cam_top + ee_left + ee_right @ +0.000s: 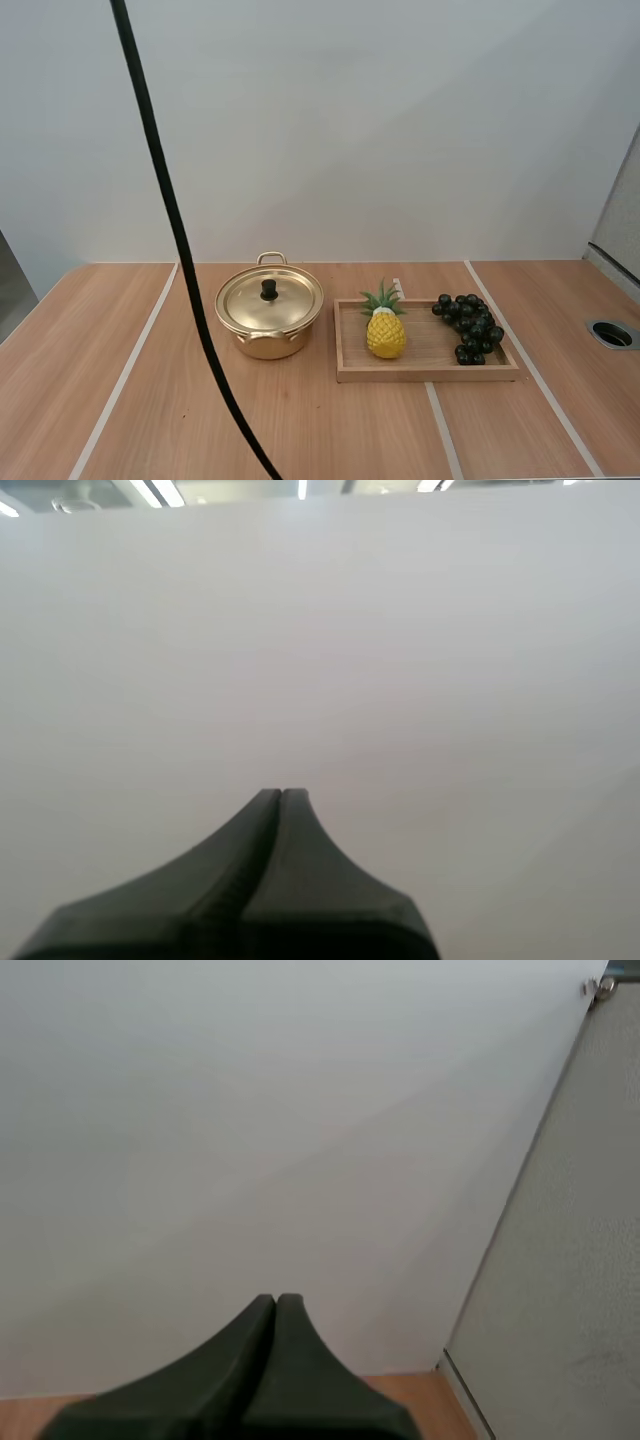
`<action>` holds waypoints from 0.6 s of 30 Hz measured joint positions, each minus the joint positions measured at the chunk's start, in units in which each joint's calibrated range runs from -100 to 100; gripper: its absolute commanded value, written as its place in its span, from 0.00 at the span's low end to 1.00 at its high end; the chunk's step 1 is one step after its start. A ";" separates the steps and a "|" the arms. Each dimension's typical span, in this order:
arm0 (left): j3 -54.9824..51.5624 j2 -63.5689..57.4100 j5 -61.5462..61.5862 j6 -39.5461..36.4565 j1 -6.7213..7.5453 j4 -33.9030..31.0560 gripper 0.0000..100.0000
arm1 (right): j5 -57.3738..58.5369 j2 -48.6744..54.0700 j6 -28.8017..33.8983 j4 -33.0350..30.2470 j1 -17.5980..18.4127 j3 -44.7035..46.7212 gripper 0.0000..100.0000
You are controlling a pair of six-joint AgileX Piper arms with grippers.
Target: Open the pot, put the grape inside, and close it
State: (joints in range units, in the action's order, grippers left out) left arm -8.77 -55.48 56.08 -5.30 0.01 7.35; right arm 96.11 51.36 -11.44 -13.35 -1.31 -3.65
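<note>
Grippers are both clenched on nothing, left gripper and right gripper aiming at a blank wall, both moving with no step begun. Pot is standing upright on the counter with lid on and knob pointing up, handy for a top-down pinch. Grape bunch is lying at the right end of the wooden tray, apart from the pineapple between it and the pot, long axis running far-left to near-right, stem end too small to tell.
</note>
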 measured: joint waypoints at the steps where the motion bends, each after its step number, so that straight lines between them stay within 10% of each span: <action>1: 1.71 1.55 3.35 0.00 0.00 -0.11 0.00 | 1.39 -1.79 0.13 -0.54 0.00 -0.74 0.00; 18: 7.57 21.13 31.83 -0.20 0.00 -0.70 0.00 | 3.89 -16.37 1.49 -2.33 0.00 3.64 0.00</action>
State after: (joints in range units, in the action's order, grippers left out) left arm -1.20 -34.35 87.91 -5.50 0.01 6.66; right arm 100.00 35.00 -9.95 -15.68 -1.31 -0.02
